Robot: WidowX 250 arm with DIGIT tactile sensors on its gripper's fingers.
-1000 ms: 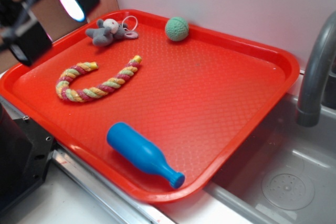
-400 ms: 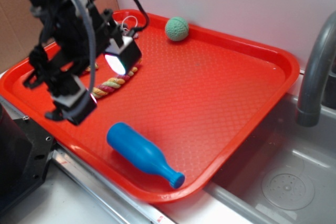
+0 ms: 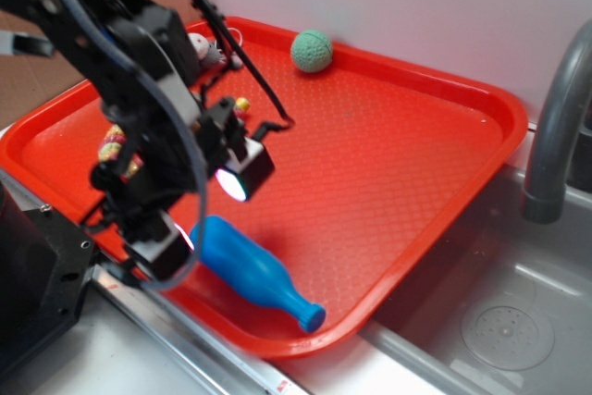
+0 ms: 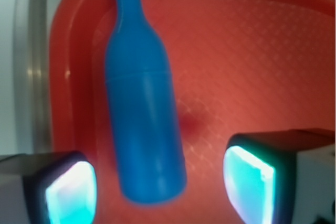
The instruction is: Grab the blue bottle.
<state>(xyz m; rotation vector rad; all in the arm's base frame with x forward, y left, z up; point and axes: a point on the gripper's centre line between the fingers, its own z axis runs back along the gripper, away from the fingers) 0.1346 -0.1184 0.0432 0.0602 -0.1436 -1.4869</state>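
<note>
- While the black robot gripper (image 3: pixel 205 213) hangs low over the near-left part of the red plastic tray (image 3: pixel 388 173), its jaws stand spread wide and hold nothing
- On the tray, close to its near edge, lies the smooth bright-blue plastic bottle (image 3: pixel 252 272) on its side, with the rounded base toward the left and the narrow neck with flared lip pointing toward the near-right corner
- Seen from the wrist view, the bottle (image 4: pixel 143 108) runs lengthwise between the two glowing fingertips (image 4: pixel 71 192), its base level with them and nearer the left one; neither pad touches it
- From the exterior view, one fingertip sits just beside the base of the bottle and the other hovers above the tray, further in
- Toward the far-left corner, a twisted rope toy of pink, yellow and green strands (image 3: pixel 115 143) shows only in small parts behind the arm
- A small grey stuffed animal (image 3: pixel 205 48) peeks out by the far-left corner, mostly hidden
- Near the far edge rests a green knitted ball (image 3: pixel 312 51), well apart from the bottle
- Beyond the right edge of the tray stands a grey curved tap (image 3: pixel 559 122) over a metal sink (image 3: pixel 504 321)
</note>
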